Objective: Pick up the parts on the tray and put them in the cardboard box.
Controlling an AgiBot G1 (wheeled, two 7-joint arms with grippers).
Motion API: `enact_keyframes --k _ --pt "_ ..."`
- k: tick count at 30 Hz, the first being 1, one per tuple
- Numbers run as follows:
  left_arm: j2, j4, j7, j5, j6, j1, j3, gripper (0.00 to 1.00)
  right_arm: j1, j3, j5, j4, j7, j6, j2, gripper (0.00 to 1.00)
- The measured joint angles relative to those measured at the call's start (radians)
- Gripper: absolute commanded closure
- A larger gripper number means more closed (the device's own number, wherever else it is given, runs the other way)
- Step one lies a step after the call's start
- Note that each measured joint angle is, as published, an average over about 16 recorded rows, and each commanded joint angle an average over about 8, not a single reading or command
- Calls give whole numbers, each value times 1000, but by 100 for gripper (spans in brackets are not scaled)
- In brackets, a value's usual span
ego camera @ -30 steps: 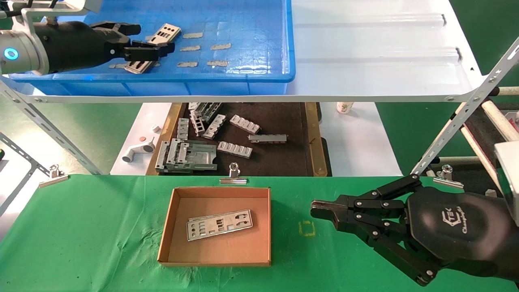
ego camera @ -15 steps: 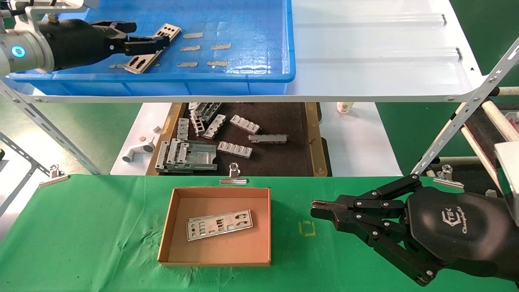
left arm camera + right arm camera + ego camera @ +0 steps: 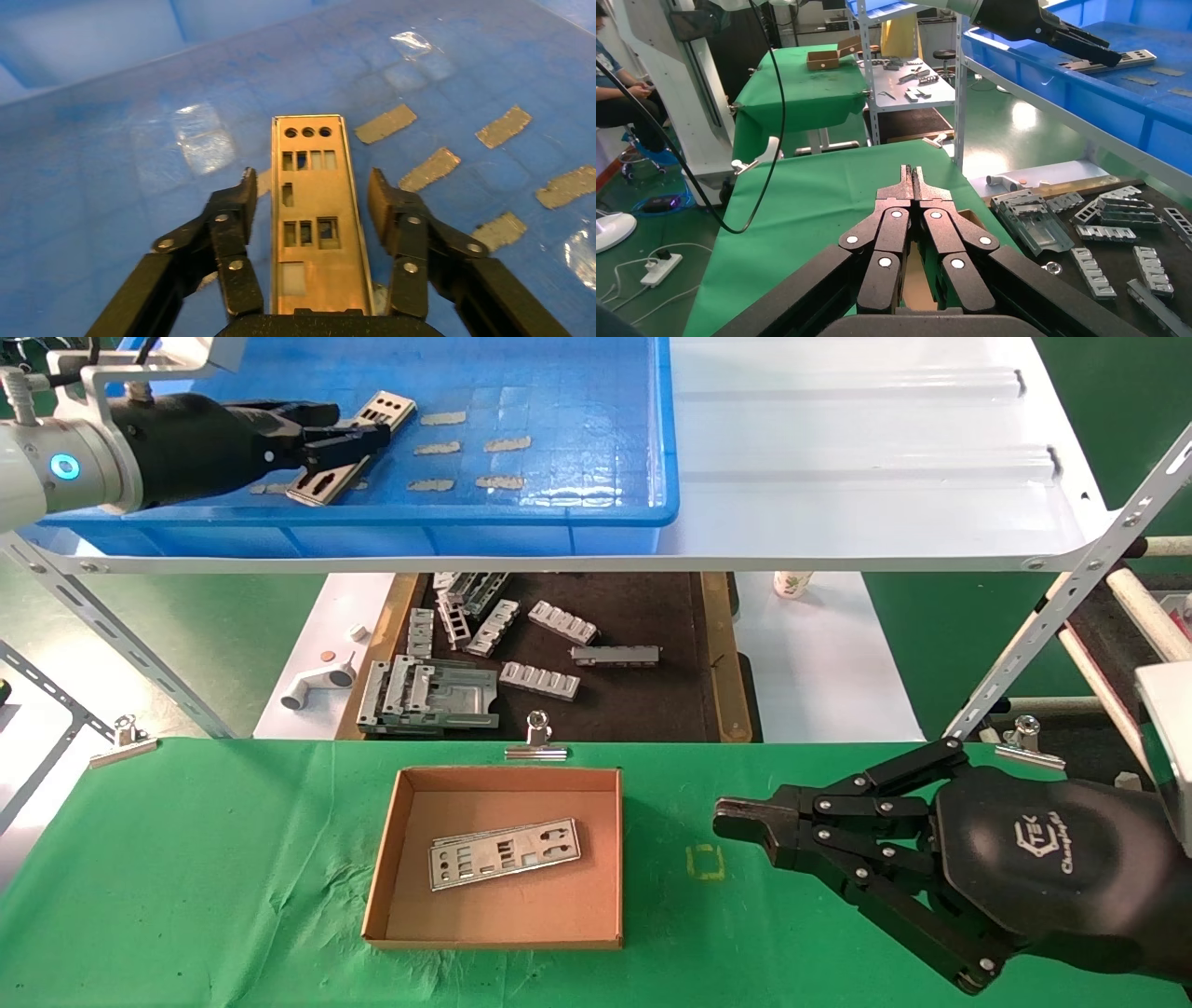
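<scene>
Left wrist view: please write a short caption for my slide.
Open left end effector straddling a punched silver plate on the blue tray's gridded floor, beside beige tape scraps.

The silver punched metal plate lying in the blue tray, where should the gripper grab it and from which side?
Probably across its two long edges near mid-length, from above. The thin silver plate lies flat on the blue tray; the open left gripper already straddles its narrow width.

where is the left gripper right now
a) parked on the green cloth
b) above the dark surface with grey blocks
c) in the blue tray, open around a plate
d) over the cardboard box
c: the left gripper sits in the tray, jaws spread either side of a plate without touching it.
</scene>
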Motion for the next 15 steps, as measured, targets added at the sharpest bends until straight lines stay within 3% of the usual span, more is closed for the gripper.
enact_keyframes --k 15 --pt "-1 -7 3 -1 18 -4 0 100 0 0 0 0 0 0 0 100"
